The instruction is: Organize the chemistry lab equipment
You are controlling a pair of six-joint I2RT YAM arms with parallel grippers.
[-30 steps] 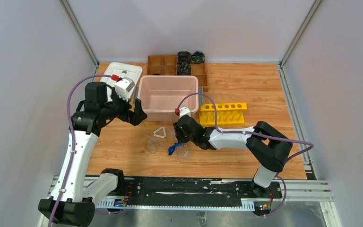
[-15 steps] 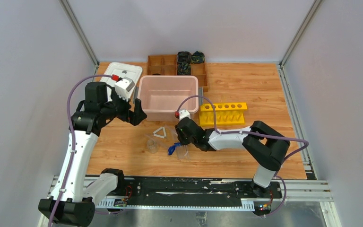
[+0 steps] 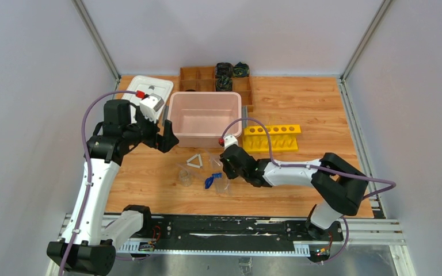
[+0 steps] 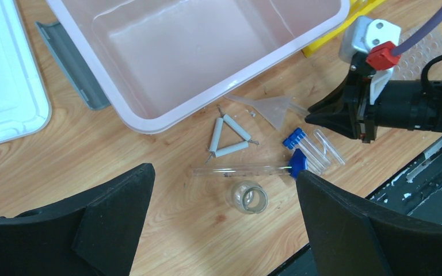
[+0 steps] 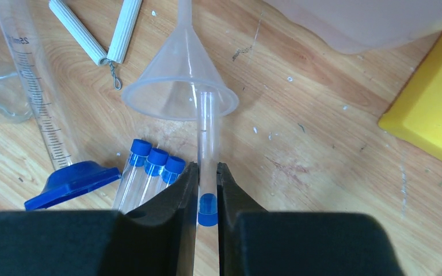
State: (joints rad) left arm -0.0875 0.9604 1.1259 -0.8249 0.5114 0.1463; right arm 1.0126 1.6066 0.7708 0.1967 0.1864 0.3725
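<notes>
My right gripper (image 5: 207, 167) is shut on a clear tube with a blue cap (image 5: 206, 132), low over the table; the tube's far end lies against a clear funnel (image 5: 178, 86). Three more capped tubes (image 5: 149, 169) lie just left of the fingers. A graduated cylinder (image 5: 34, 98) with a blue base (image 5: 72, 184) lies further left. The white triangle (image 4: 228, 138) and a small clear beaker (image 4: 249, 197) rest on the wood below my left gripper (image 4: 224, 172). That gripper hangs open and empty, left of the pile (image 3: 167, 141).
A pink bin (image 3: 175, 115) stands behind the pile, with a yellow tube rack (image 3: 271, 138) to its right. A white tray (image 3: 149, 89) and a wooden compartment box (image 3: 198, 75) sit at the back. A grey strip (image 4: 72, 63) lies beside the bin.
The right gripper's jaws have closed onto the capped tube, and the right arm has shifted slightly right. The left arm has not moved.
</notes>
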